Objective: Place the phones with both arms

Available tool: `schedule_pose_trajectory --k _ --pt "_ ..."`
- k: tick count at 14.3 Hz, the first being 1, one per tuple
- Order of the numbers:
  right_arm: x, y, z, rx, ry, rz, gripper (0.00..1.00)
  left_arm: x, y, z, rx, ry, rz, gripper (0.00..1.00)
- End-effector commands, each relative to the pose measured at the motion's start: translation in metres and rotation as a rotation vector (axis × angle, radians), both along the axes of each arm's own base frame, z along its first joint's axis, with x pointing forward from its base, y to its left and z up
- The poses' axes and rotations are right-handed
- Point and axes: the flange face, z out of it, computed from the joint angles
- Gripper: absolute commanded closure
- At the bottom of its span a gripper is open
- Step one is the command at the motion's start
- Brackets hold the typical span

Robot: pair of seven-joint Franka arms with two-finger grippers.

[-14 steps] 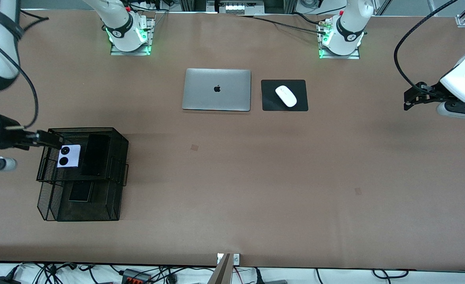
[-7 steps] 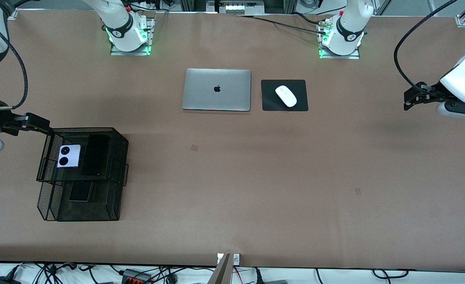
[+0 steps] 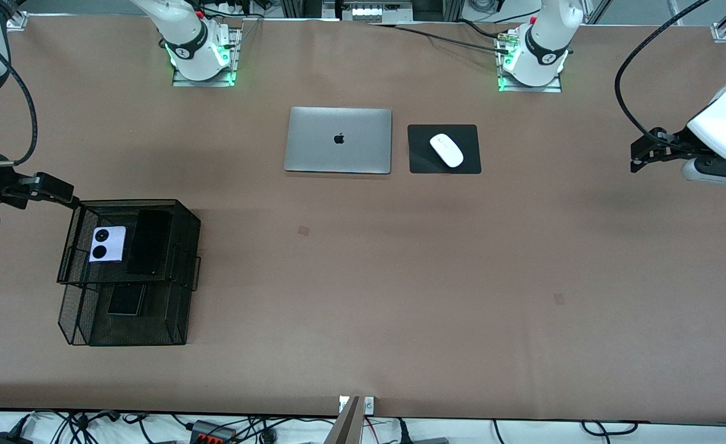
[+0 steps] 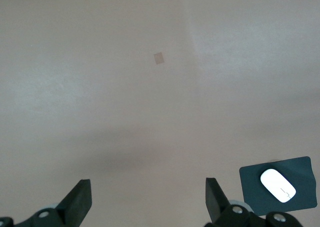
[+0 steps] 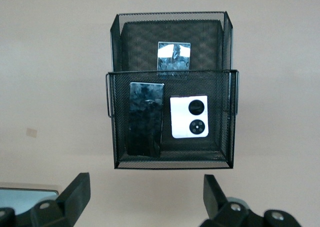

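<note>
Three phones lie in the black mesh rack (image 3: 129, 271), lower left of the front view. We see the slim black phone (image 5: 146, 118) and lavender-white phone (image 5: 189, 116) side by side on the upper tier; the flip phone (image 5: 173, 56), dim from the front, gleams on the lower tier. Right gripper (image 5: 145, 192), released, hangs beside the rack. Left gripper (image 4: 148, 197), spread empty, waits over bare table.

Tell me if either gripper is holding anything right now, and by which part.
Nothing is held. The right gripper is open beside the black mesh two-tier tray; the left gripper waits open over bare table.
</note>
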Motion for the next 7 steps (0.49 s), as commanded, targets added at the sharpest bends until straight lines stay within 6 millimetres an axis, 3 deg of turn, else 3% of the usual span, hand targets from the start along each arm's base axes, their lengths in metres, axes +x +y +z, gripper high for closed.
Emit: schedule_pose_trajectory --k 1,4,7 --pt "-0.031 -0.001 -0.004 -0.012 0.01 -0.005 0.0 0.0 -0.003 0.007 -0.018 -0.001 0.003 0.0" --pt "-0.057 -0.001 -0.011 -0.014 0.013 -0.001 0.0 0.0 -0.003 0.007 -0.018 -0.001 0.003 0.0" --pt "-0.067 -0.002 0.0 -0.042 0.008 0.011 0.0 0.0 -0.003 0.007 -0.019 -0.002 0.003 0.0"
